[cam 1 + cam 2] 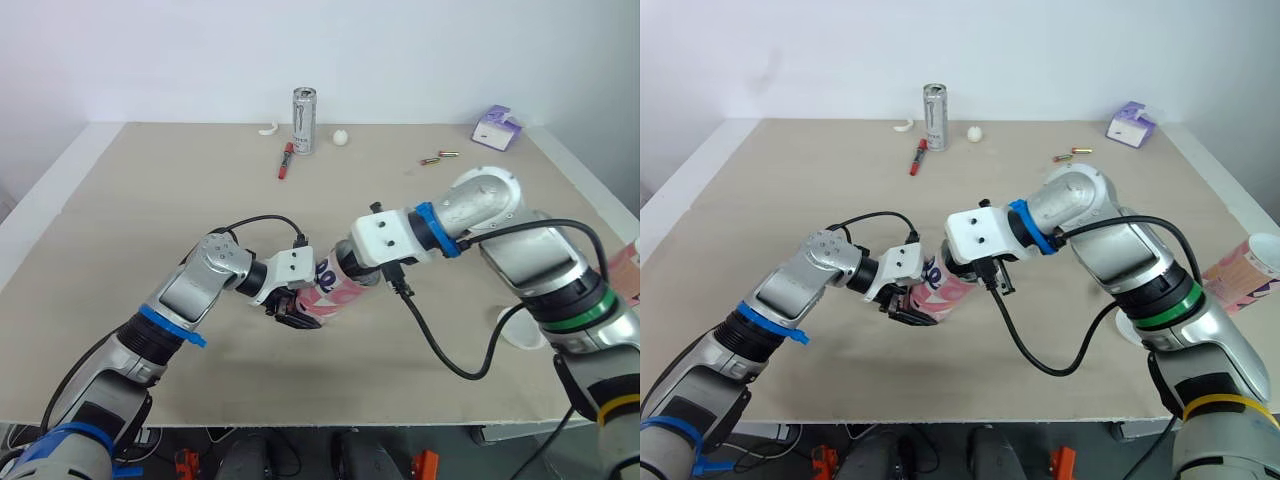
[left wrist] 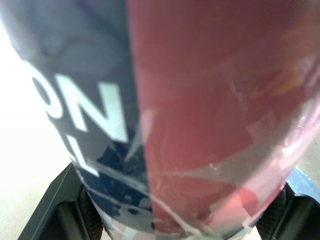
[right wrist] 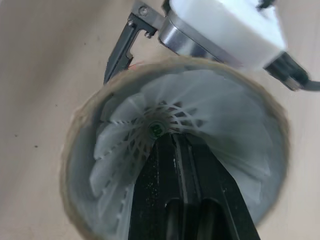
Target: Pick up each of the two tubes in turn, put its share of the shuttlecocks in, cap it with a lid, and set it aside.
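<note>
A pink and blue tube [image 1: 335,285] lies tilted over the middle of the table, and my left gripper [image 1: 296,312] is shut on its lower part. The left wrist view has the tube [image 2: 190,100] pressed between both black fingers [image 2: 60,210]. My right gripper [image 3: 167,142] reaches into the tube's open mouth [image 3: 75,130], fingers shut together, tips at the centre of a white shuttlecock [image 3: 210,115] sitting inside. A second pink tube [image 1: 1250,270] stands at the table's right edge. A white lid [image 1: 520,330] rests on the table near my right forearm.
Along the far edge stand a silver can [image 1: 304,120], a red marker [image 1: 286,160], a small white ball [image 1: 341,137], two small batteries [image 1: 438,157] and a purple tissue box [image 1: 497,128]. Bare tabletop stretches to the left and in front.
</note>
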Controlling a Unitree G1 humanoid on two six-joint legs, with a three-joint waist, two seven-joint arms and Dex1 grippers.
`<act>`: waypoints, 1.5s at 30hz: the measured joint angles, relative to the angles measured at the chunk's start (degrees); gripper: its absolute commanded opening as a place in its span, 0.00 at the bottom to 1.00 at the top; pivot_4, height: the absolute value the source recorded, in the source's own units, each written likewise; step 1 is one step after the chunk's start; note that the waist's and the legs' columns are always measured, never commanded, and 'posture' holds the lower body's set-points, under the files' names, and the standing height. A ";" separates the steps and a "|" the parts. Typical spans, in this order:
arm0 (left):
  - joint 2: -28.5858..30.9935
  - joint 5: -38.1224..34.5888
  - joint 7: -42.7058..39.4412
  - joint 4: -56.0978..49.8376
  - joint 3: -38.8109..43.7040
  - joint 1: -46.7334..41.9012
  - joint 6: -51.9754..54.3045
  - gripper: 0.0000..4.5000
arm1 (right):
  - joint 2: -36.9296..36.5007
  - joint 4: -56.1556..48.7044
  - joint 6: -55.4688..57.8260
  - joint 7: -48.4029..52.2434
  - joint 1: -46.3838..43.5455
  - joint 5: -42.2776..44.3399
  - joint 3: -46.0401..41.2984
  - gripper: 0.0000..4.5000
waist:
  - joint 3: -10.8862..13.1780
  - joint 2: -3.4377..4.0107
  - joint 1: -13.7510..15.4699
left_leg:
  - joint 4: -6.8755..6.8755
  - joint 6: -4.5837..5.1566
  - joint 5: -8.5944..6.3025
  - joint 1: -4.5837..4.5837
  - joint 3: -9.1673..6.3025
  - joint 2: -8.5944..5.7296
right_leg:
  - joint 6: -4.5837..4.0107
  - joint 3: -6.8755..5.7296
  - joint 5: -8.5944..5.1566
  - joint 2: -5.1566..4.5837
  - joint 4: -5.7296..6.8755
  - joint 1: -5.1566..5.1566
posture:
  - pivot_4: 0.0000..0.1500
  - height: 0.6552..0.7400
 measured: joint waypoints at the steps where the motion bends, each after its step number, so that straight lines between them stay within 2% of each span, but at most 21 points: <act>1: 0.00 0.04 0.00 0.03 0.01 -0.02 0.00 0.75 | 0.67 0.72 -0.12 0.54 -0.55 -0.65 0.70 0.01 | 0.00 0.00 -0.01 | 0.01 0.00 0.00 0.01 0.02 0.01 | 0.01 0.00 0.01 0.00 0.00 0.00 | 1.00 1.00; 5: -0.32 0.21 0.14 0.31 0.00 0.02 -0.03 0.75 | 3.14 2.60 0.02 2.89 -2.01 -2.87 3.13 0.01 | -0.01 0.00 0.06 | 0.04 0.06 0.04 0.02 -0.03 0.00 | 0.00 -0.04 0.03 0.00 0.03 0.04 | 1.00 1.00; 16: -0.51 0.99 0.29 0.59 0.53 0.40 0.42 0.75 | 6.07 6.67 0.49 5.79 -3.34 -4.20 2.70 0.01 | -0.04 -0.01 -0.06 | 0.04 0.20 0.14 0.25 -0.04 0.06 | -0.09 -0.17 0.09 0.00 0.10 0.16 | 1.00 1.00; 18: -0.63 1.07 0.29 0.53 0.60 0.57 -0.25 0.75 | 6.31 6.36 4.58 6.57 -3.30 -0.68 0.75 0.01 | -0.03 0.00 0.01 | 0.04 0.19 0.17 0.17 -0.04 0.06 | -0.42 -0.18 0.30 -0.05 0.11 0.09 | 1.00 1.00; 21: -0.83 1.05 0.21 0.56 0.80 0.93 -1.28 0.75 | 5.12 5.61 10.17 7.11 -4.22 4.42 -3.64 0.01 | -0.02 0.00 0.10 | 0.04 0.19 0.17 0.00 -0.03 0.01 | -0.48 -0.24 0.33 -0.17 0.08 -0.02 | 1.00 1.00; 26: -1.25 0.98 0.10 1.73 1.00 1.16 -3.15 0.75 | 0.08 2.14 16.13 7.74 -6.03 10.73 -9.86 0.01 | -0.02 0.00 0.27 | 0.04 0.19 0.16 -0.06 -0.06 -0.04 | -0.47 -0.41 0.33 -0.38 -0.02 -0.01 | 1.00 1.00; 31: -2.04 0.99 0.17 4.53 1.25 0.99 -6.93 0.75 | -5.00 -2.43 23.37 7.18 -4.18 17.75 -17.07 0.01 | -0.03 0.00 0.62 | 0.04 0.23 0.19 -0.05 -0.06 -0.05 | -0.47 -0.77 0.33 -0.79 -0.04 0.07 | 1.00 1.00; 33: -4.21 0.25 1.03 7.17 2.67 1.77 -9.49 0.75 | -8.93 -7.22 29.44 4.27 2.68 22.41 -23.63 0.01 | -0.02 -0.01 1.45 | 0.04 0.26 0.22 -0.07 -0.04 -0.05 | -0.44 -1.21 0.31 -1.17 -0.07 0.13 | 1.00 1.00; 36: -6.63 -1.24 2.61 9.79 4.97 3.19 -11.59 0.75 | -11.98 -9.08 32.15 0.43 9.26 23.52 -28.28 0.01 | -0.02 0.00 1.69 | 0.04 0.29 0.31 -0.22 0.13 -0.05 | -0.43 -1.56 0.33 -1.60 -0.10 0.10 | 1.00 1.00; 45: -15.51 -5.27 6.90 11.79 9.12 10.85 -18.16 0.75 | -19.96 -8.85 26.49 -8.53 32.70 18.37 -35.43 0.01 | -0.01 0.02 2.05 | 0.05 0.31 0.30 -0.88 0.02 -0.46 | 0.19 -1.99 0.13 -2.05 -0.19 -0.14 | 1.00 1.00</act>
